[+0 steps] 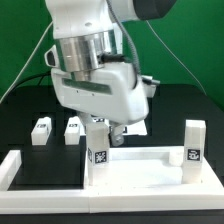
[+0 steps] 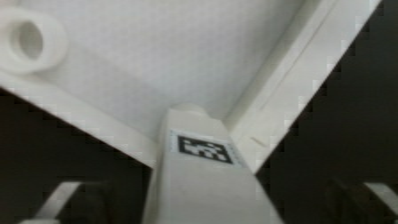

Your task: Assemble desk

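The desk top (image 1: pixel 140 172) lies just under the jaws on the black worktop (image 1: pixel 25 110), with its hollow side up. It is a wide tray of white plastic that looks stiff and probably light, so I think it can slide if it is pushed from the side; one upright leg (image 2: pixel 199 185) stands on it directly between the jaws, close to the raised rim; a second upright leg (image 1: pixel 193 146) stands at another corner, well apart from the jaws; a nearer loose leg (image 1: pixel 72 129) and a farther loose leg (image 1: pixel 41 131) wait on the worktop beside the jaws; the jaws stand wide, each of the fingertips (image 2: pixel 68 203) being apart from the leg with a dark gap, so nothing is held; the legs seem short, rigid and smooth, maybe slippery, so I would take one across two flat opposite faces, near its middle; an empty round socket (image 2: pixel 25 40) shows beyond the jaws; a small tag (image 2: pixel 206 150) sits on the leg between them.
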Motion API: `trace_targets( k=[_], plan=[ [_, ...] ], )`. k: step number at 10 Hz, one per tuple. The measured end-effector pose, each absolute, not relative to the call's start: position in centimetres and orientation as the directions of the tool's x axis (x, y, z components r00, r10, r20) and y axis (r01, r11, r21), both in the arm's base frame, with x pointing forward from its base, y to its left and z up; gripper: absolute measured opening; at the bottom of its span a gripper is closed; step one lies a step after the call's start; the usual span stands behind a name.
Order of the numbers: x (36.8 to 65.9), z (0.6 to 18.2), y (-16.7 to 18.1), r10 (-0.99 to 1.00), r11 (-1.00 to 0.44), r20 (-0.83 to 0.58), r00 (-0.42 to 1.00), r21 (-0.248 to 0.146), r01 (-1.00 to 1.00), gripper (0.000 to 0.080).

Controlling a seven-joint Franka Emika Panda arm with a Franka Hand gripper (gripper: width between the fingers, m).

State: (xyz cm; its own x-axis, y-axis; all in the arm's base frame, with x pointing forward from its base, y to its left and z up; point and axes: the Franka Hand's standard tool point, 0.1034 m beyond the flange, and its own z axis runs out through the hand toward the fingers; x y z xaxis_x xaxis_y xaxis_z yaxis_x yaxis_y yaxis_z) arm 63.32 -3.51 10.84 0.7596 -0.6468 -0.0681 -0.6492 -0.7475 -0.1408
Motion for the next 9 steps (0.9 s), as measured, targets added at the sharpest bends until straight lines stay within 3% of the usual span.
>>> trace_targets(
  k=[5, 7, 9],
  plan=[
    [63.3, 10.8, -3.7, -0.416, -0.897, -0.025, 0.909, -0.151, -0.415, 0.0649],
    [62.8, 10.1, -4.6, 0.060, -0.989, 0.010, 0.998, -0.135, 0.061, 0.0649],
    [62.7, 9.9, -4.5, 0.041, -0.990, 0.004, 0.999, -0.136, 0.042, 0.0649]
  ],
)
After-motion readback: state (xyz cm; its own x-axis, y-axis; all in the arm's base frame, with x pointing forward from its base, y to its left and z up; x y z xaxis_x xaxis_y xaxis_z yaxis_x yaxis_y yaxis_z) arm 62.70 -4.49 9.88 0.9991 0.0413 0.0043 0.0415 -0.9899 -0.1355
